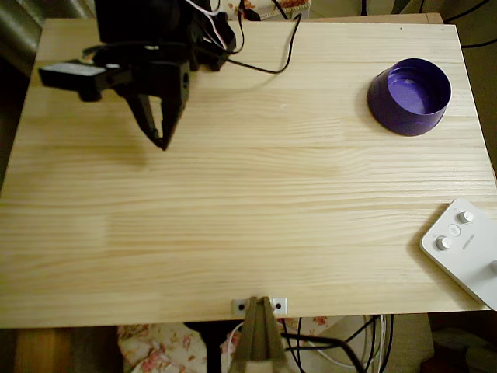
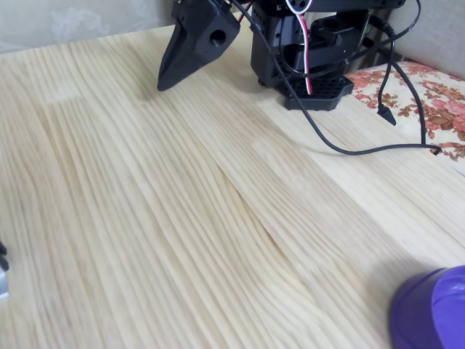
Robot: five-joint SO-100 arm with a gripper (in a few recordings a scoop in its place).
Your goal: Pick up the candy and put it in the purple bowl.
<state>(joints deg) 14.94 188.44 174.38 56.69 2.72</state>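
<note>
Your purple bowl (image 1: 410,95) sits upper right in the overhead view, round, glossy, flaring, with bare pale pine table (image 1: 248,202) around it. A white knobbed box (image 1: 464,249) lies at the lower right edge. Your black gripper (image 1: 161,141) hangs upper left, fingers together, holding nothing, with a black cable (image 2: 341,145) trailing nearby.

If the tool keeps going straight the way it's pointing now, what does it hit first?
Most likely the bare wooden table. In the overhead view the tool points its tip down toward the boards just ahead of it, and nothing lies there. The purple bowl sits far off to the right. Its height above the table is unclear.
</note>
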